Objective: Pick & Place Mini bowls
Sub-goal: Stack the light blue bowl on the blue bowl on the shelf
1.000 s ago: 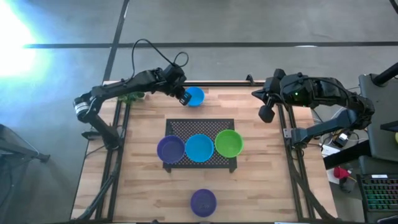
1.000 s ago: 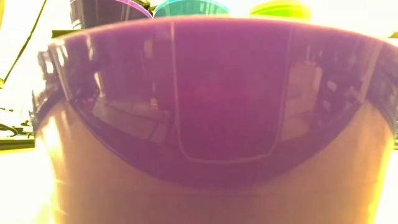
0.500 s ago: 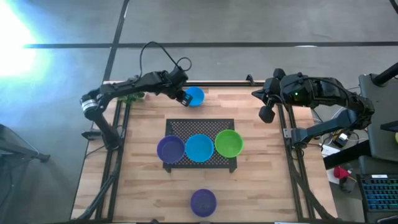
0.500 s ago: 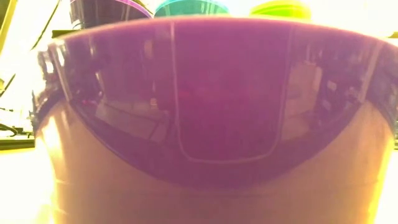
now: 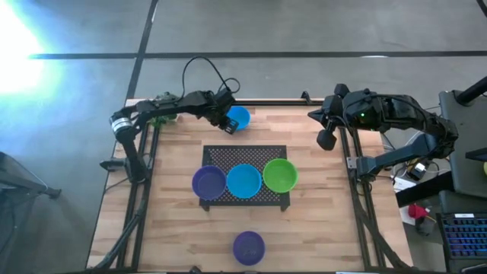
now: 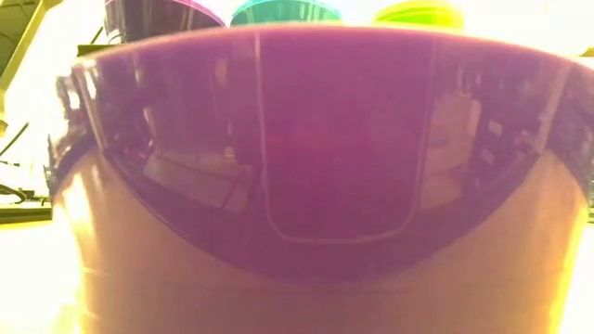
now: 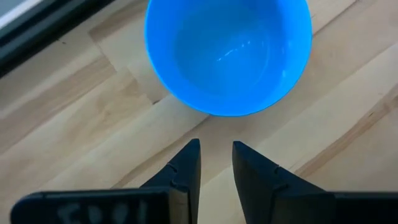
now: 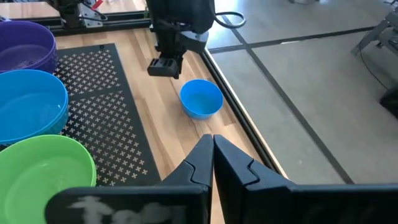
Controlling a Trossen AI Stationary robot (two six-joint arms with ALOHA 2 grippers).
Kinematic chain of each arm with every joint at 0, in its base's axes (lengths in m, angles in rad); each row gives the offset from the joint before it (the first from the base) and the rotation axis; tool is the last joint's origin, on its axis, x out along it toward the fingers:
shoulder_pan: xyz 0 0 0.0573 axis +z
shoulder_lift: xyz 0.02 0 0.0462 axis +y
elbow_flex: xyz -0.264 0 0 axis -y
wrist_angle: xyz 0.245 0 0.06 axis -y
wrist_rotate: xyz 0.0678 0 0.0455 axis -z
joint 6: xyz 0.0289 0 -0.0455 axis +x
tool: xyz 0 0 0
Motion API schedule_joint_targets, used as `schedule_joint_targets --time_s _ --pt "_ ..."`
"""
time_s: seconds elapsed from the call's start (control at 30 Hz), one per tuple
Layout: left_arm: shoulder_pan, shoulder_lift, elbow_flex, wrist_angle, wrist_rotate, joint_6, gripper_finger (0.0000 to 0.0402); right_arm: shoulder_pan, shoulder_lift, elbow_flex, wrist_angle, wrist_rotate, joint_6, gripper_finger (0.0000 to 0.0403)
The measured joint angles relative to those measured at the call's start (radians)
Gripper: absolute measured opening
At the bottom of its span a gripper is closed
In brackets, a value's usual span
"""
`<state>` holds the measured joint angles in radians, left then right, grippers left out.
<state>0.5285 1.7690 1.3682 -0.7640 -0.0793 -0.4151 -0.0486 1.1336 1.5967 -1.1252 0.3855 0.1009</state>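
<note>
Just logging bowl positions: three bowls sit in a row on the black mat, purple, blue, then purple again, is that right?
Not quite. In the high view the row on the black mat reads purple bowl, blue bowl, then a green bowl, not a second purple.

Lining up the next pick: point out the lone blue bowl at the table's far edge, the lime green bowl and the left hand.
lone blue bowl (image 5: 239, 117), high view, its inside.
lime green bowl (image 5: 280, 175), high view, its inside.
left hand (image 5: 225, 121), high view, between its fingertips.

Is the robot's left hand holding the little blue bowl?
No, the left hand is open and off the blue bowl, which sits alone on the wooden table.
</note>
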Motion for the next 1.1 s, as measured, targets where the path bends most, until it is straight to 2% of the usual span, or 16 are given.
schedule_joint_targets --time_s 0.83,1.1 --pt "0.000 0.084 -0.009 0.080 0.015 -0.102 0.0084 0.000 0.000 0.000 0.002 0.000 -0.026 0.0008" --pt "0.003 0.081 -0.035 0.137 -0.043 -0.187 0.0084 0.000 0.000 0.000 0.004 0.000 -0.026 0.0008"
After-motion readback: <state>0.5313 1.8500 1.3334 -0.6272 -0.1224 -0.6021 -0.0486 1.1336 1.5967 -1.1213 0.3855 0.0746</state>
